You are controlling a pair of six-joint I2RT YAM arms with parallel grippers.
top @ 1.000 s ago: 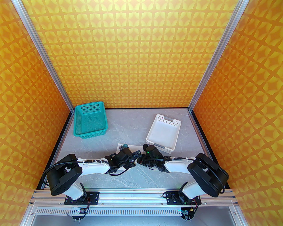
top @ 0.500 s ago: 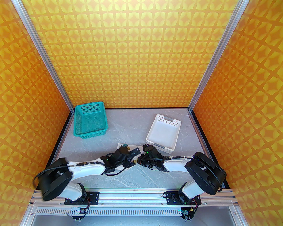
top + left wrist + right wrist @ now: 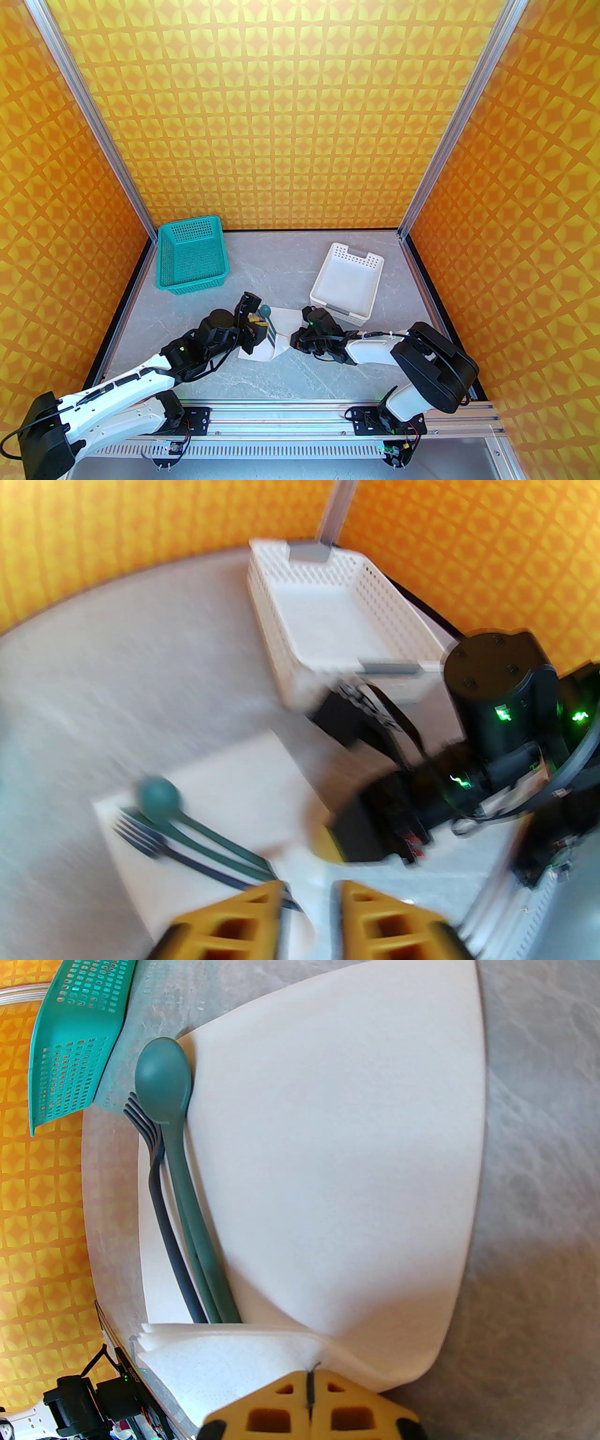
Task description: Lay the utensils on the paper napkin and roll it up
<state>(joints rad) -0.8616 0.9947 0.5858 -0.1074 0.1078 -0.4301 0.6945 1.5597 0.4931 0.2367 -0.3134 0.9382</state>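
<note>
The right gripper [image 3: 309, 1398], fingers shut, is pinching the napkin's [image 3: 337, 1147] folded end over the cutlery [image 3: 199, 1241] lying along its edge. The left gripper [image 3: 307, 902] is hovering nearly closed, hold unclear. The roll is calling for tight, level pulling.

Grey marbled table [image 3: 281, 262] carries a teal basket [image 3: 192, 255], a white tray [image 3: 347, 283], and the paper napkin [image 3: 337, 1147], apparently part-folded.
</note>
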